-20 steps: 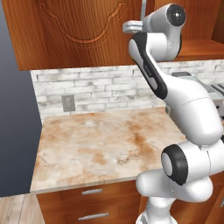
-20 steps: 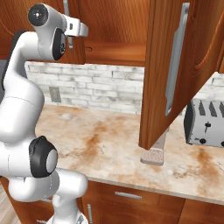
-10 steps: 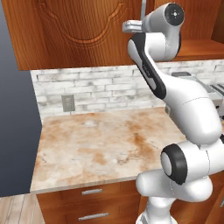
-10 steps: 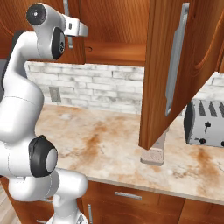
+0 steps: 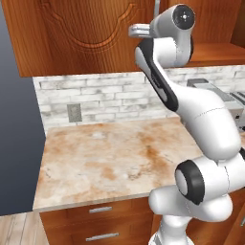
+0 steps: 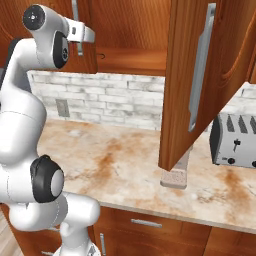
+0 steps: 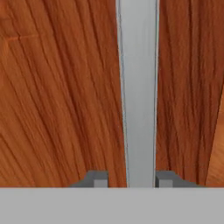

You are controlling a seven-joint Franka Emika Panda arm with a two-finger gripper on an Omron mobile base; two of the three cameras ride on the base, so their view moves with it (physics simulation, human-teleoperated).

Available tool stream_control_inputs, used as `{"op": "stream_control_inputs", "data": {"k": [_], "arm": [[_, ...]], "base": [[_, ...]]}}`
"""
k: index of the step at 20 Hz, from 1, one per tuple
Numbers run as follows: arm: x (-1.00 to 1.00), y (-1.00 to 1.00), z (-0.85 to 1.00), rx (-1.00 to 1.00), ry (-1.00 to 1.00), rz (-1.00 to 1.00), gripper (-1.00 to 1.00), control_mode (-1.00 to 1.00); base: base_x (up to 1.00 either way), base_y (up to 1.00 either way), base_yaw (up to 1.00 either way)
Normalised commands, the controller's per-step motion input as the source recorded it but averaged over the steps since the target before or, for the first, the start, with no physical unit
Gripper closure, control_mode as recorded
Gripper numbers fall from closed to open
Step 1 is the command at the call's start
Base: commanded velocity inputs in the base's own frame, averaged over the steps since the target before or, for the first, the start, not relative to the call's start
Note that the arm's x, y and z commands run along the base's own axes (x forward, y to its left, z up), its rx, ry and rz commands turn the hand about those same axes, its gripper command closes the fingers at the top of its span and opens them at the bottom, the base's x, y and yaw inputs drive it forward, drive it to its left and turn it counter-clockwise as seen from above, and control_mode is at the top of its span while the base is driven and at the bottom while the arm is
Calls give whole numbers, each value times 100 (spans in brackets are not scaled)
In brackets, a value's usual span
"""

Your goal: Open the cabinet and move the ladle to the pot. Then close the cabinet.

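The cabinet's left door (image 5: pixel 86 38) is closed, and its long silver bar handle (image 7: pixel 139 87) runs straight up the middle of the hand view. My gripper (image 7: pixel 131 179) is shut on that handle, one dark fingertip (image 7: pixel 98 178) on each side of the bar. From the base views the gripper (image 5: pixel 139 30) (image 6: pixel 82 34) is raised high against the door's right edge. The cabinet's right door (image 6: pixel 182 85) hangs wide open, showing a bare shelf (image 6: pixel 130 56). The ladle and the pot are out of view.
A marbled counter (image 5: pixel 110 158) spreads below with a brick backsplash and a wall outlet (image 5: pixel 73 112). A silver toaster (image 6: pixel 234 141) stands at the right. A small beige block (image 6: pixel 174 176) sits under the open door. Drawers (image 5: pixel 100 209) front the base.
The jaws have closed in from wide open onto the left door's handle. The arm has shifted a little to the left; the doors have stayed where they were.
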Motion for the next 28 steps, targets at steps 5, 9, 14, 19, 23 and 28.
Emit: {"op": "stream_control_inputs", "data": {"k": [5,9,14,19,23,28], "arm": [[-1,79,-6,-1,0,2,100,-100],[-21,88,0,-1,0,3,100,-100],[-66,90,0,-2,-1,3,100,-100],[-100,88,3,0,-7,1,100,-100],[-100,89,9,0,-10,0,100,-100],[-100,93,10,0,-9,0,100,-100]], "base": [[0,0,0],[0,0,0],[0,0,0],[0,0,0],[0,0,0],[0,0,0]]}}
